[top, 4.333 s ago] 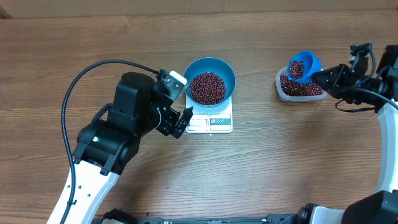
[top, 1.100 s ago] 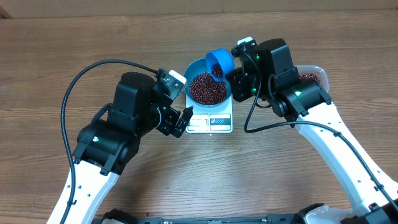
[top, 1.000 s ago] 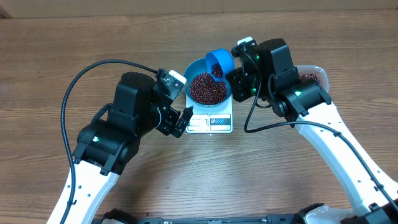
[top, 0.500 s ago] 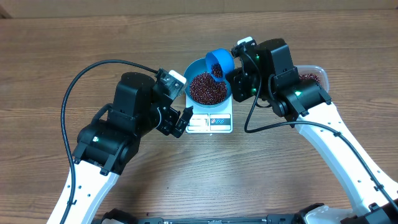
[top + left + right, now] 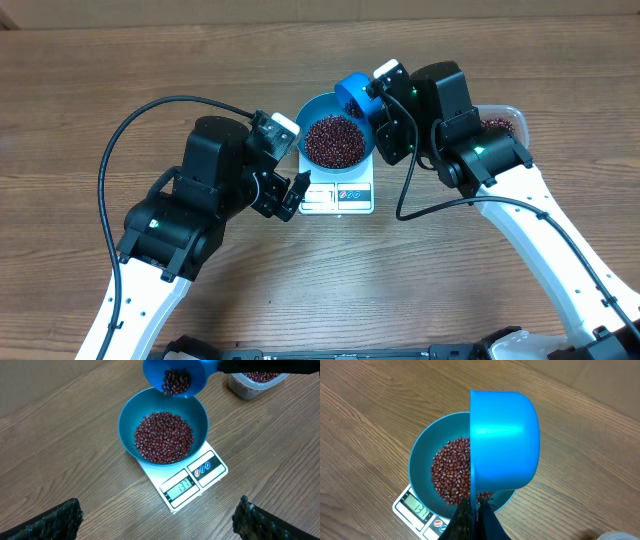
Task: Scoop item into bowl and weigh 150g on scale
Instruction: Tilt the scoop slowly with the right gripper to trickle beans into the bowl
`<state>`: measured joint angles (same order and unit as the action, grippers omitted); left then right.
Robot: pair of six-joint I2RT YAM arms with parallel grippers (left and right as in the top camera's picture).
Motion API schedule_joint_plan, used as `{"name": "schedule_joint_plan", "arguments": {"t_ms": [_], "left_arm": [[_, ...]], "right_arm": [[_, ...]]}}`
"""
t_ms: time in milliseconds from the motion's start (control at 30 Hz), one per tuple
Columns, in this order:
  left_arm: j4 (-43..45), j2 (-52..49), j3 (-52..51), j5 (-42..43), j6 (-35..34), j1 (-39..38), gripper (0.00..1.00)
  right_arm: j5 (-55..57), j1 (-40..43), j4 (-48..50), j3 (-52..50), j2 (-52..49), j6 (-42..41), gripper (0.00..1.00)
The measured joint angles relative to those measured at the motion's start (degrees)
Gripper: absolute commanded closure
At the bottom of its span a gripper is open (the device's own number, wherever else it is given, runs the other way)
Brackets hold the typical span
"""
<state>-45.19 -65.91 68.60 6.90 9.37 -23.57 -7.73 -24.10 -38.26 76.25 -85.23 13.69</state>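
My right gripper [image 5: 474,519] is clamped on the handle of a blue scoop [image 5: 505,435], tilted over the bowl [image 5: 126,422] of beans [image 5: 162,437] at upper centre. The bowl sits on the scale [image 5: 200,472], which reads 137. I should tip gently, trickling only a few beans. My left gripper [image 5: 292,196] hangs wide open and empty.

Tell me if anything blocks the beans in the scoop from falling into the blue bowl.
Nothing visible does. The right hand holds the blue scoop tilted over the rim of the bowl, beans at its lip, and the bowl sits open on the scale below.
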Motion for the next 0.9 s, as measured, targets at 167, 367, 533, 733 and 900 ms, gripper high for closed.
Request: {"name": "schedule_joint_plan", "arguments": {"t_ms": [167, 367, 533, 733, 900], "left_arm": [[0.0, 0.0, 0.0, 0.0, 0.0, 0.0, 0.00], [0.0, 0.0, 0.0, 0.0, 0.0, 0.0, 0.00], [0.0, 0.0, 0.0, 0.0, 0.0, 0.0, 0.00], [0.0, 0.0, 0.0, 0.0, 0.0, 0.0, 0.00], [0.0, 0.0, 0.0, 0.0, 0.0, 0.0, 0.00]], "right_arm": [[0.3, 0.0, 0.0, 0.0, 0.0, 1.8, 0.96], [0.3, 0.0, -0.1, 0.0, 0.0, 2.4, 0.96], [0.3, 0.0, -0.1, 0.0, 0.0, 2.6, 0.96], [0.3, 0.0, -0.2, 0.0, 0.0, 2.1, 0.96], [0.3, 0.0, -0.3, 0.0, 0.0, 1.6, 0.96]]}}
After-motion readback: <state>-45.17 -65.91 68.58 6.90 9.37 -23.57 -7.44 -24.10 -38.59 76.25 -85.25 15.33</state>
